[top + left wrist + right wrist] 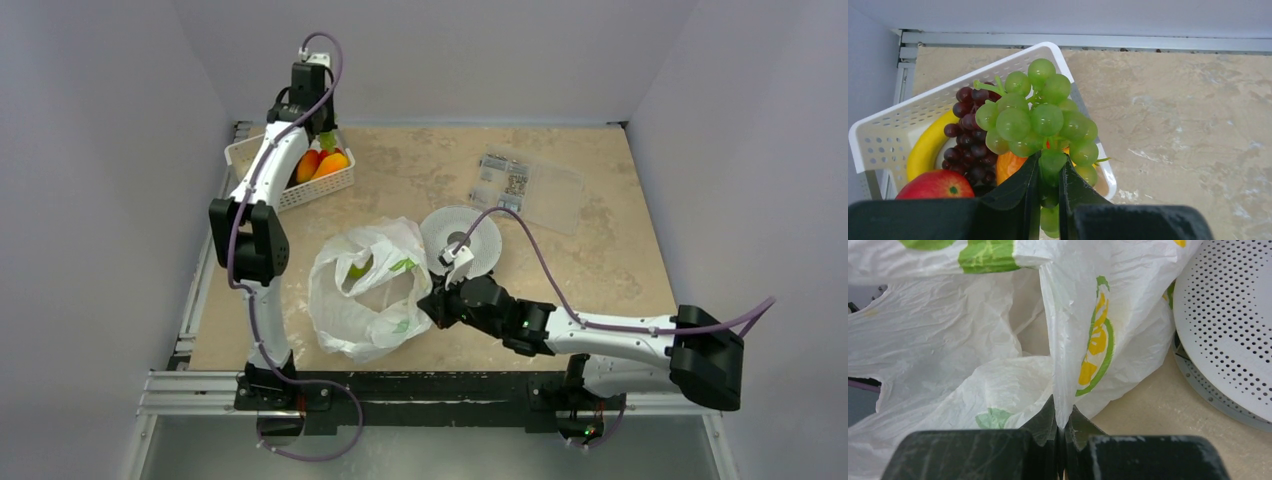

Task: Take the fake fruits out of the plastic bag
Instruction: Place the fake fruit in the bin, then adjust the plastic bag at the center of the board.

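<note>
Left wrist: grape bunch in left gripper, above basket

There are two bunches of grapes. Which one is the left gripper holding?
The green bunch: the left gripper is shut on it. The dark purple bunch lies in the white basket.

The right arm and the perforated disc are crowding the plastic bag on its right, while bare table is lying open on its far side.
</note>
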Robot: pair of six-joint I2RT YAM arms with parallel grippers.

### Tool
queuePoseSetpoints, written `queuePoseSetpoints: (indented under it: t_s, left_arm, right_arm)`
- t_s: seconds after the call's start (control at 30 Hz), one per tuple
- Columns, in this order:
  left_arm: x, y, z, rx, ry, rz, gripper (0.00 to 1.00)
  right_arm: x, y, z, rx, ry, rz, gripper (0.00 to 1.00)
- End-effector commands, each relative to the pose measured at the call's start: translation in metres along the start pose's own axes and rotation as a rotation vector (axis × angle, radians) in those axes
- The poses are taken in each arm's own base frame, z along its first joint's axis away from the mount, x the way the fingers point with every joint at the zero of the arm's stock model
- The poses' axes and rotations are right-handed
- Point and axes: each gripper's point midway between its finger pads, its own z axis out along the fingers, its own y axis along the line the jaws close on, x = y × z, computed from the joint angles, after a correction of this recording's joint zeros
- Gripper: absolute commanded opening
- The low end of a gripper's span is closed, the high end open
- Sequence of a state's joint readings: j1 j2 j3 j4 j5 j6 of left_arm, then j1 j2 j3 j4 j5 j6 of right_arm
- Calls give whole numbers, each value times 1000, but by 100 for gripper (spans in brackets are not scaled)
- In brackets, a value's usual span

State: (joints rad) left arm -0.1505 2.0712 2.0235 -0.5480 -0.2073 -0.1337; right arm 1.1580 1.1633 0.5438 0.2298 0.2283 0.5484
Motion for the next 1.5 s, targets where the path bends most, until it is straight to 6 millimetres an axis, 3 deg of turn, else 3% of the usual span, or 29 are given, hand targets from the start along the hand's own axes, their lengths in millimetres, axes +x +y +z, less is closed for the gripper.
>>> queuePoseSetpoints:
  t_s: [0.0, 0.13, 0.17, 0.27, 0.43, 0.53, 0.63, 0.73, 0.83, 0.9, 1.03, 1.17, 1.37, 1.47]
  left_arm:
    - [-19, 20, 11, -86, -45, 65, 0]
    - [-7, 23, 23, -94, -7, 91, 3]
    - [-4, 23, 24, -86, 5, 93, 11]
    - [5, 27, 26, -98, 42, 84, 50]
    - [2, 39, 11, -135, 77, 51, 77]
    - [-8, 39, -14, -119, 70, 23, 79]
    - [-9, 28, -51, -33, 81, -35, 78]
    - [7, 6, -94, 115, 133, -114, 78]
    - [37, -25, -143, 331, 206, -171, 77]
    - [48, -44, -188, 486, 196, -211, 76]
    - [72, -66, -258, 715, 142, -264, 74]
    - [114, -87, -315, 914, 163, -259, 71]
    - [181, -112, -375, 1053, 196, -137, 60]
    - [203, -116, -384, 1061, 179, -156, 47]
  right_arm:
    - [-2, -11, -5, 49, -11, -15, 0]
    - [-6, -10, -6, 47, -29, -13, 0]
    - [-6, -10, -6, 45, -27, -16, 0]
    - [-6, -8, -3, 40, -25, -16, 0]
    - [-7, -3, -1, 18, -24, -11, 0]
    - [-8, -2, 0, 16, -26, -13, 0]
    - [-9, 2, 3, 6, -26, -15, 0]
    - [-10, 6, 7, -4, -23, -15, 0]
    - [-14, 12, 11, -22, -24, -15, 0]
    - [-15, 17, 14, -37, -22, -16, 0]
    - [-21, 24, 20, -54, -27, -27, 0]
    - [-26, 33, 23, -85, -31, -22, 0]
    - [-33, 36, 23, -90, -52, -13, 0]
    - [-33, 36, 25, -87, -51, -13, 0]
